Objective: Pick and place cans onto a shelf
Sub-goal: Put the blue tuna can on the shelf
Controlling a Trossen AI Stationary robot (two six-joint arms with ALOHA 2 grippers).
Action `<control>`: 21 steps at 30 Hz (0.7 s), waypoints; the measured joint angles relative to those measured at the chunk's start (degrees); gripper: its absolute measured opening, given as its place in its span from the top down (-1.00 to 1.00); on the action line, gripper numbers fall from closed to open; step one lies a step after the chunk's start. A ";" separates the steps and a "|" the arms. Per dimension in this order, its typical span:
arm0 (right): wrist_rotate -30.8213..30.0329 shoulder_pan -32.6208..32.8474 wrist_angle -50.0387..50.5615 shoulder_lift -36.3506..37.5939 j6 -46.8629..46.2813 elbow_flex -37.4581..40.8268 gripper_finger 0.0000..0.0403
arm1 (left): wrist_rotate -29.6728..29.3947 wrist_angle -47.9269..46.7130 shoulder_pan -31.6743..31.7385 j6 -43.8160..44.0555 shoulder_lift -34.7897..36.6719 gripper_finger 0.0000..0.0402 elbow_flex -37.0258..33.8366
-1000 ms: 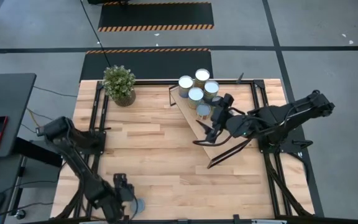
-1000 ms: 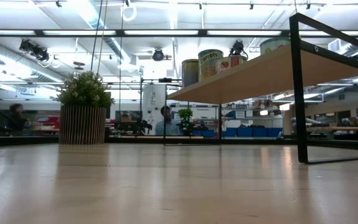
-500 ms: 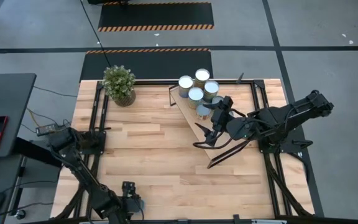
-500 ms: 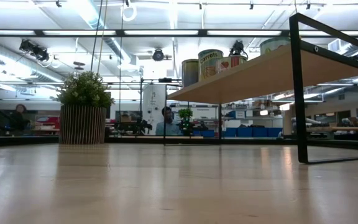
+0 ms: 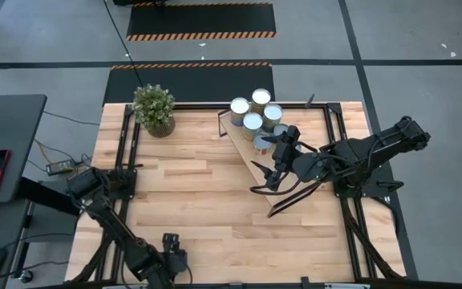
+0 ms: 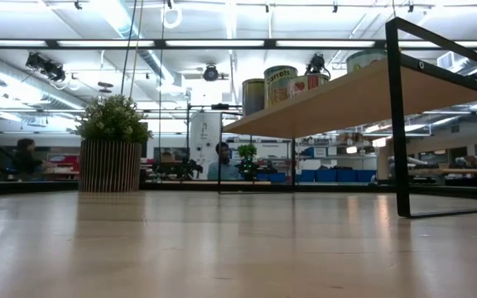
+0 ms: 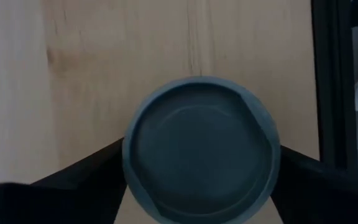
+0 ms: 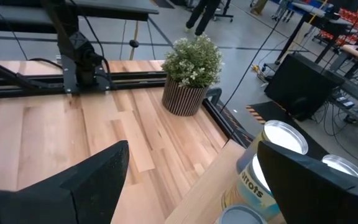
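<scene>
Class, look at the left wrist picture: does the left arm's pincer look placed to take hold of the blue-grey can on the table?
Probably yes. The left pincer straddles the blue-grey can, one dark finger either side, with nothing between them; only bare table surrounds the can.

Potted plant on a wood counter, workshop beyond

A small leafy potted plant (image 5: 153, 110) in a ribbed, slatted pot stands upright near the far left corner of the butcher-block counter (image 5: 191, 201). Past the far edge, the grey floor carries two black mats (image 5: 200, 21) edged with orange-and-black hazard stripes. A dark desk (image 5: 2, 144) sits off the counter's left side. In the low view, a seated person (image 6: 220, 161) shows far back in the room, under long ceiling lights (image 6: 222, 43).
</scene>
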State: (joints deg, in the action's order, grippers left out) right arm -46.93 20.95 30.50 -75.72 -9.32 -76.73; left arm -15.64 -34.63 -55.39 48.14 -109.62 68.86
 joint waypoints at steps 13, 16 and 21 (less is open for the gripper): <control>-2.55 -3.57 19.31 2.82 -10.43 -8.11 -0.74 | 4.88 -5.65 14.12 3.03 6.40 -0.46 -0.07; 0.43 -6.44 26.80 3.16 -16.77 -9.42 -0.73 | 6.50 -5.60 21.11 0.05 8.81 -0.47 0.77; 6.43 -9.96 35.42 3.51 -20.49 -9.37 -0.73 | 10.62 -7.25 31.47 -13.51 9.12 -0.46 7.39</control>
State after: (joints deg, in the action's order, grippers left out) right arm -40.50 10.99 65.92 -72.22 -29.82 -86.10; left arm -5.02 -41.88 -23.92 34.63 -100.50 76.25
